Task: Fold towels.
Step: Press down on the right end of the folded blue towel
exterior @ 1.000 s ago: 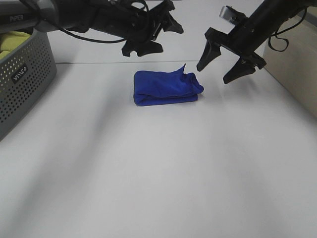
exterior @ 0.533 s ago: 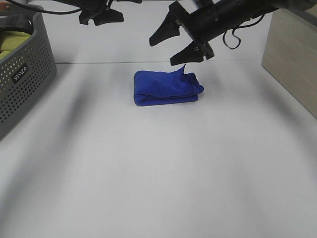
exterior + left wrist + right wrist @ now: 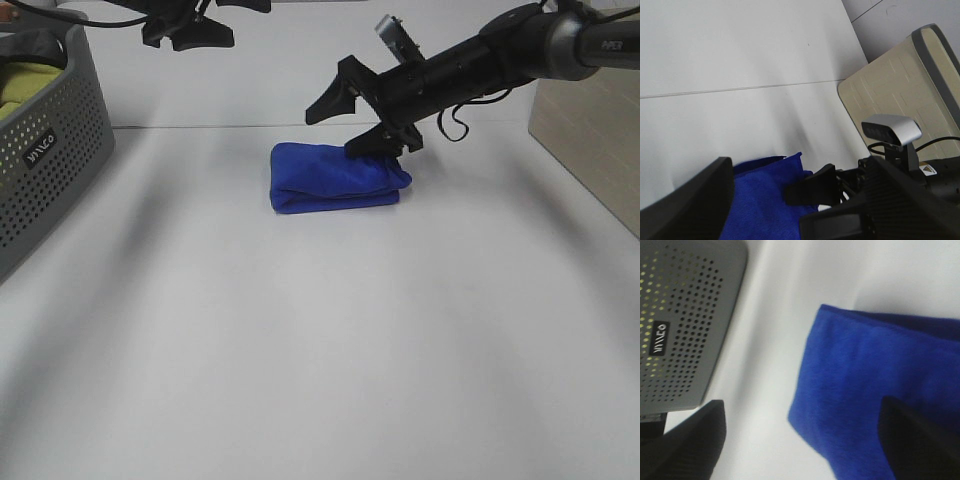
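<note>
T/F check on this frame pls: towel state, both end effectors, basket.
1. The blue towel lies folded on the table. True.
2. The right end effector is shut on the towel. False: its jaws are spread open, over the towel's far edge.
3. The grey basket stands on the left side of the table, apart from the towel. True.
4. The left end effector grips the towel. False: it is open, up at the far left near the basket, clear of the towel.
5. The basket is empty. False: yellow-green cloth shows inside it.
</note>
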{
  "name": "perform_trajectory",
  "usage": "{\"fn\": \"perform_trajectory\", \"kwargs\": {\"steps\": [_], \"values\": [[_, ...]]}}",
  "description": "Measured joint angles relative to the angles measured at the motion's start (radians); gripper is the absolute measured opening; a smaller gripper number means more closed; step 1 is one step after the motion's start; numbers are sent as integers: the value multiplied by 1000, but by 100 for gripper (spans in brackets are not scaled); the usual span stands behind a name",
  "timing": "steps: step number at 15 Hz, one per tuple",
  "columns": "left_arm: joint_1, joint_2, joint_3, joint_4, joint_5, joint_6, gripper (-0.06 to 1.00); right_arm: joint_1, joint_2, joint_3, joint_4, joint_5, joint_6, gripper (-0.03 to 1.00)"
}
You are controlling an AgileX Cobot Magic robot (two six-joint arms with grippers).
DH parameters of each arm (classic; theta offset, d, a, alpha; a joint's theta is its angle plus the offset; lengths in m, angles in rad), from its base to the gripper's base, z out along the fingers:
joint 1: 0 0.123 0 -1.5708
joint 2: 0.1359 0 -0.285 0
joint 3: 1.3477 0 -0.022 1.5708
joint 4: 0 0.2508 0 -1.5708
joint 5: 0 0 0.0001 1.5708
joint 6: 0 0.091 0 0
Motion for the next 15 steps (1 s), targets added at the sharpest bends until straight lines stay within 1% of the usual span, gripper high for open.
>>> {"fn": "perform_trajectory", "kwargs": {"steps": [2,4,10,12,15], "values": [[0,0,0,3,0,0,70,-36,19,0,-57,-9,22,78],[0,0,0,3,0,2,70,-45,38,0,-106,-13,48,78],[0,0,0,8,0,9,70,-45,20,0,-163,-21,51,78],[0,0,0,29,4,9,70,-47,5,0,-196,-19,63,78],[0,0,0,51,21,11,70,-60,-4,0,-215,-5,74,78]]}}
